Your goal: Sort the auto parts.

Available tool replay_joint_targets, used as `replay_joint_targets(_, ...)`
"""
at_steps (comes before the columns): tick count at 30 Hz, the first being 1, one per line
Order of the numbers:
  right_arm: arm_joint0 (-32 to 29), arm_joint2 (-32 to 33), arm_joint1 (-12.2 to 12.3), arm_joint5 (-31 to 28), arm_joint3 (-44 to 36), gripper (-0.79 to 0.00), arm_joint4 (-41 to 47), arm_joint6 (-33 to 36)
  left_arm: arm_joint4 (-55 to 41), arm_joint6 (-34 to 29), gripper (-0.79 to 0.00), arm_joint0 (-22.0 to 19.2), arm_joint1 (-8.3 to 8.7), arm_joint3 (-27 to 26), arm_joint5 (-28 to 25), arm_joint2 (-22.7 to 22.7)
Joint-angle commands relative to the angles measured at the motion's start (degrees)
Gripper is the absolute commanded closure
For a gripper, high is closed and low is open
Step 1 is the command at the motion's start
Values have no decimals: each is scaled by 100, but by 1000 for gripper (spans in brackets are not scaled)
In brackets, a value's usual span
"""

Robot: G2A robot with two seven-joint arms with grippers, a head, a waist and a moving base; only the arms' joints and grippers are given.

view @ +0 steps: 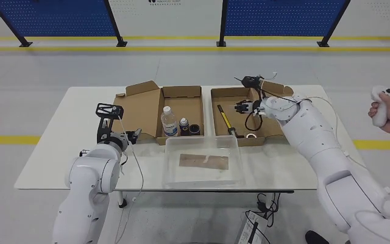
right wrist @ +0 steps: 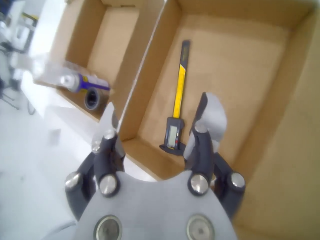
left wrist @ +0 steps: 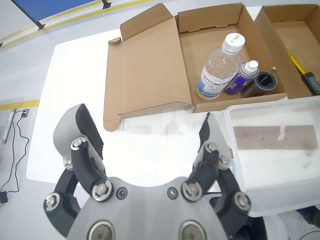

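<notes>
**A:** How are your two grippers placed?

**B:** My left gripper point(left wrist: 146, 126) hangs over the white table point(left wrist: 75, 56), just in front of the folded-out flap of the left cardboard box point(left wrist: 210, 18). Its jaws are spread wide and there is nothing between them. My right gripper point(right wrist: 157, 106) is above the right cardboard box point(right wrist: 240, 8), also wide open and empty.

**A:** What lies under the right one?

**B:** A yellow and black caliper point(right wrist: 181, 81) lies flat on the box floor. Its display end is near the wall closest to me, between my fingers as my wrist camera sees it.

**A:** And the other parts?

**B:** In the left box, along the near wall, a clear bottle point(left wrist: 220, 71), a purple spray can point(left wrist: 241, 81) and a black cylinder point(left wrist: 262, 84) stand upright, close together. A clear plastic bin point(left wrist: 262, 103) sits on the table in front of both boxes.
</notes>
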Motion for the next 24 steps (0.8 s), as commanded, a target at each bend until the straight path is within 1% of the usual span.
replay_joint_targets(1, -85, 149, 113, 82, -442, -785, -147, -12, 0, 0, -785, 0, 0, 0, 0, 0)
replay_joint_targets(4, -388, 469, 313, 252, -1283, -785, -309, -24, 0, 0, -785, 0, 0, 0, 0, 0)
replay_joint_targets(6, -710, 749, 464, 379, -1925, -785, -393, 3, 0, 0, -785, 0, 0, 0, 0, 0)
replay_joint_targets(11, -1795, 1608, 834, 675, -3638, -785, -563, 109, 0, 0, -785, 0, 0, 0, 0, 0)
replay_joint_targets(14, -2500, 2138, 1007, 762, -4496, -785, -593, 141, 0, 0, -785, 0, 0, 0, 0, 0)
replay_joint_targets(18, -3409, 2714, 1164, 794, -5321, -785, -566, 113, 0, 0, -785, 0, 0, 0, 0, 0)
replay_joint_targets(24, -4426, 3365, 1309, 651, -6018, -785, -546, 18, 0, 0, -785, 0, 0, 0, 0, 0)
